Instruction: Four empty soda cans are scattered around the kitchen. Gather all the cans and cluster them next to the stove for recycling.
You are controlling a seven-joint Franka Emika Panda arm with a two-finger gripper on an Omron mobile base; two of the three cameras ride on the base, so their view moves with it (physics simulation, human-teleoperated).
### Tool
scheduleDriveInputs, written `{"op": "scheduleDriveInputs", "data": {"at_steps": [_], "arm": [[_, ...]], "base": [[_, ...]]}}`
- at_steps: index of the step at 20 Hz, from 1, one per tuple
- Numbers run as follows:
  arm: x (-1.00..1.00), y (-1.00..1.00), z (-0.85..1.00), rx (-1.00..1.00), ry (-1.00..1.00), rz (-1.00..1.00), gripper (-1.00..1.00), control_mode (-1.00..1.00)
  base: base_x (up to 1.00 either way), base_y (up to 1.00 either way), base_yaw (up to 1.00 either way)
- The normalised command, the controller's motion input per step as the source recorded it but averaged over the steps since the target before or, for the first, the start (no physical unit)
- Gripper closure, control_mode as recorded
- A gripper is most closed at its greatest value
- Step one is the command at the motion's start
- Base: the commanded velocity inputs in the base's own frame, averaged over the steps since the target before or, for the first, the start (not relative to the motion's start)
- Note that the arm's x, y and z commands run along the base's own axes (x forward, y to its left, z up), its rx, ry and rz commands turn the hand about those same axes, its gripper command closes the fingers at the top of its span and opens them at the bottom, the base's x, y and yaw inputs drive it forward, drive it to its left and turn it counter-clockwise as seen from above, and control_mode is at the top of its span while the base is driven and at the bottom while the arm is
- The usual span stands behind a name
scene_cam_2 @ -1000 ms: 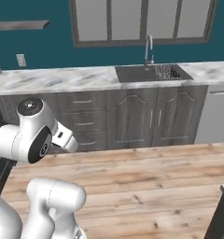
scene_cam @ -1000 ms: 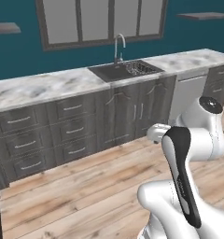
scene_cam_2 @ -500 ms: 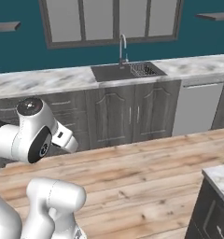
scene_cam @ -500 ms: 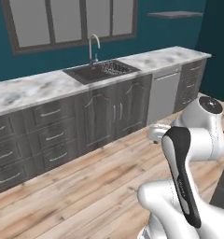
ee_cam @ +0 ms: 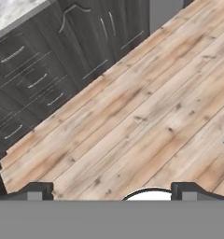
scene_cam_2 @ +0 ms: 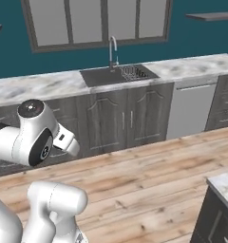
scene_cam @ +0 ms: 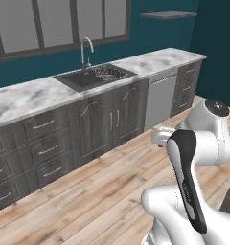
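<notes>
Gripper (ee_cam: 111,192): jaws stand wide apart, nothing between them, over bare wooden floor (ee_cam: 146,116).
Sink (scene_cam: 95,75): set in the far marble counter (scene_cam: 26,95), faucet (scene_cam: 86,50) behind it.
Dishwasher (scene_cam: 160,98): right of the sink cabinets.
Soda cans, stove: whereabouts cannot be told.

The whole view has swung: the base has turned, so the sink (scene_cam: 95,76) and dishwasher (scene_cam: 160,98) now sit further across, and what seems an island bench (scene_cam_2: 223,182) corner appears.
</notes>
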Motion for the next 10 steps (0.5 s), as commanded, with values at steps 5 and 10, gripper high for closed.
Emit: {"op": "scheduleDriveInputs", "data": {"at_steps": [5,10], "arm": [[0.0,0.0,0.0,0.0,0.0,0.0,-1.0,1.0],[0.0,0.0,0.0,0.0,0.0,0.0,-1.0,1.0]], "base": [[0.58,0.0,-0.21],[0.47,0.04,-0.32]]}}
